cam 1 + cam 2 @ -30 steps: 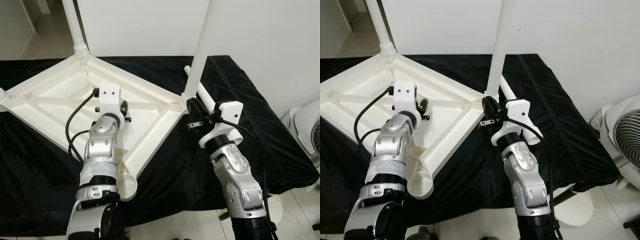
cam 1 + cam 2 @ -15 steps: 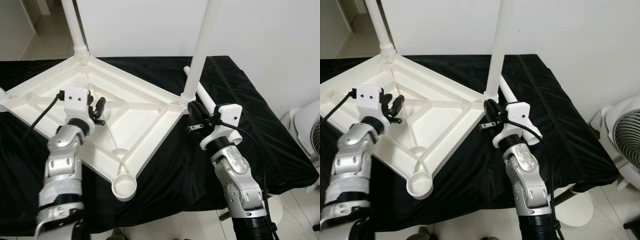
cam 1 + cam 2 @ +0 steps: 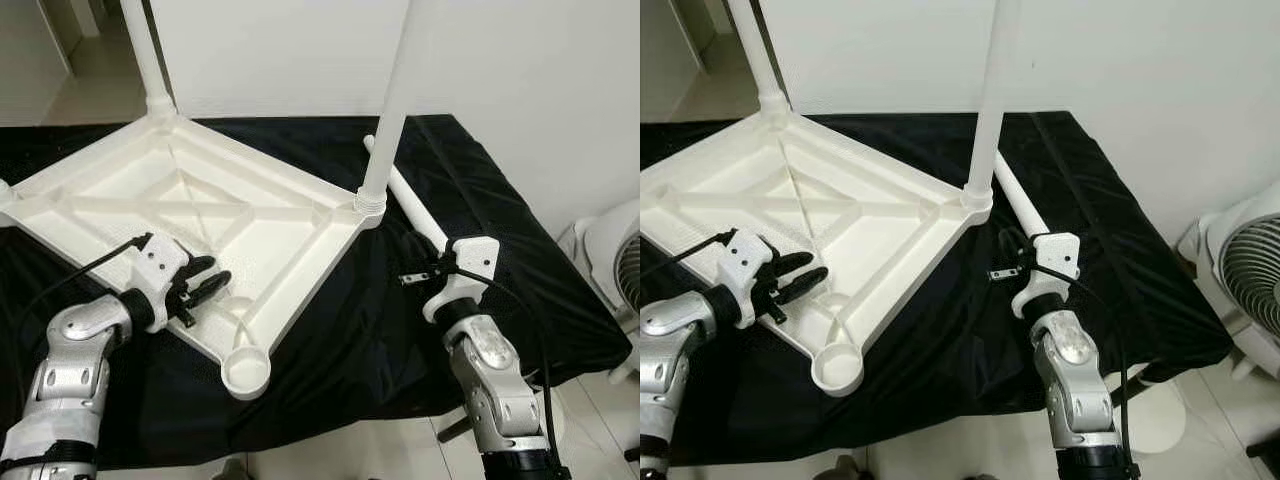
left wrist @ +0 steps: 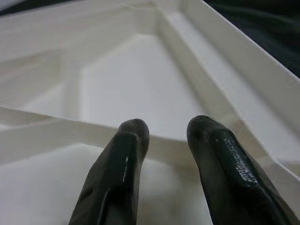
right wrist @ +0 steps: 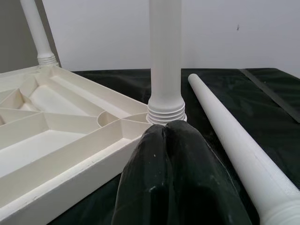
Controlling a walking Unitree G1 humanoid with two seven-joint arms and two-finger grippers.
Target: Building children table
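Left gripper [image 3: 205,286]: held open over the upturned white table [image 3: 120,190].
Right gripper [image 5: 176,140]: closed, empty, near the loose leg [image 3: 418,207].

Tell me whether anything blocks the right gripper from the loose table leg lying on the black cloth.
Nothing visible does. The right gripper, jaws shut, sits just beside the loose leg on the black cloth. The upright leg screwed into the tabletop stands off to the side, not between them.
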